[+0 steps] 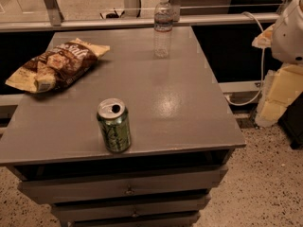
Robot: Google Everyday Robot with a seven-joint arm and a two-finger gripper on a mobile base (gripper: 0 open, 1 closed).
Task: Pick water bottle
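At the far edge of the grey table (180, 108), right of the middle, the water bottle (163, 27) stands upright, cap on, nothing touching it. A green soda can (114, 126) stands near the front edge, well apart from the bottle; a chip bag (54, 65) lies at the left side. Only a white rounded bit of the arm (291, 30) and the gripper's fingers show, at the view's right edge, off the table's right side. Gripper is in view, wide open, holding nothing.
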